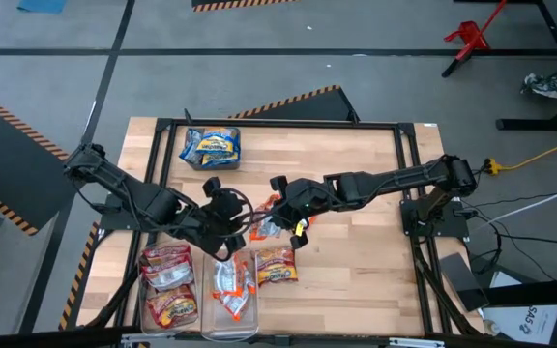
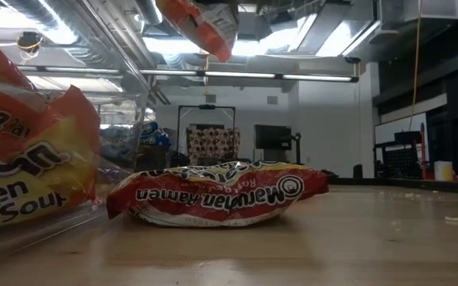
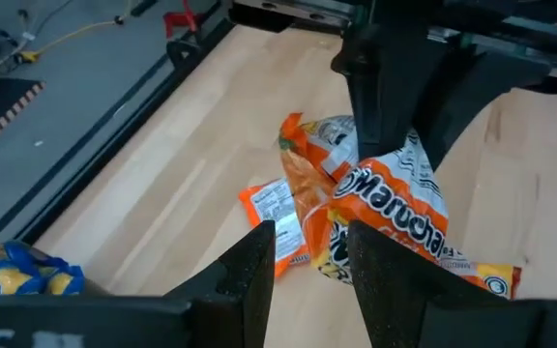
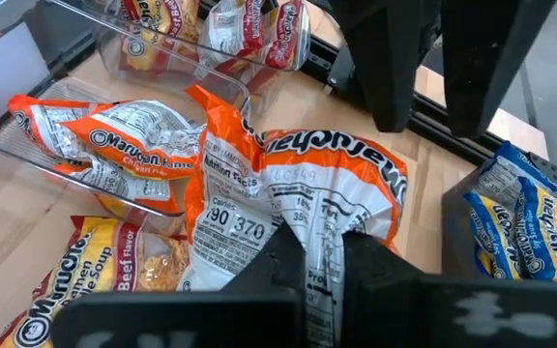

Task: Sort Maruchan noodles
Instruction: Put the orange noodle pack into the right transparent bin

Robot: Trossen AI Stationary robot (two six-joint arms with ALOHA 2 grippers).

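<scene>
glossy crinkled plastic noodle packets, clear smooth plastic bins, a pale matt wooden table with a dark metal frame.

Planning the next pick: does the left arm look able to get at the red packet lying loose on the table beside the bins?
Probably yes. The red packet lies uncovered on the wood near the left claw, whose fingers are open and empty. The right claw holds an orange packet nearby.

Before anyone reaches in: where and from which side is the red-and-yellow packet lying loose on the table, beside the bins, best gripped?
Judging by its pose, come from straight above. The red-and-yellow packet lies flat on the table, so pinch a crimped end edge, which looks thinner than its puffy middle.
</scene>
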